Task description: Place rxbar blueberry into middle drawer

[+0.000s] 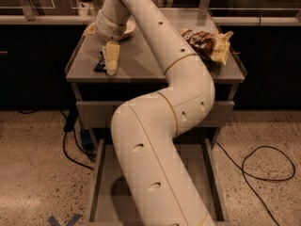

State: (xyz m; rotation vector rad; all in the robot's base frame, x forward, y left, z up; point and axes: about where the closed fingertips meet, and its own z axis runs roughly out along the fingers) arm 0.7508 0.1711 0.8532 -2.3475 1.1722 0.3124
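End effector: the end effector (pixel 110 65) hangs tip-down over the counter (pixel 155 72), toward the 8 o'clock corner. We cannot tell whether it is wide, narrow or gripping anything.
Snack bar: the blue snack bar (pixel 99 63) lies flat on the counter at 9 o'clock of the end effector, right against it. Only a dark sliver shows, and the rest is hidden behind the tool.
Chip bag: the chip bag (pixel 207 44) sits at 2 o'clock on the counter, well apart from the bar.
Drawer: an open drawer (pixel 96 182) stands pulled out at 6 o'clock, below the counter. The arm's lower links fill most of its mouth.
Risk, edge: the bar is near the 9 o'clock edge. We judge that an off-centre closing could nudge it over onto the floor.
Risk, grip: a flat wrapper gives little to bite on. We expect a shallow pinch could slip on the lift.
Risk, release: with the arm crowding the drawer, we think a release too far toward 9 o'clock could catch the drawer's side wall or miss it.
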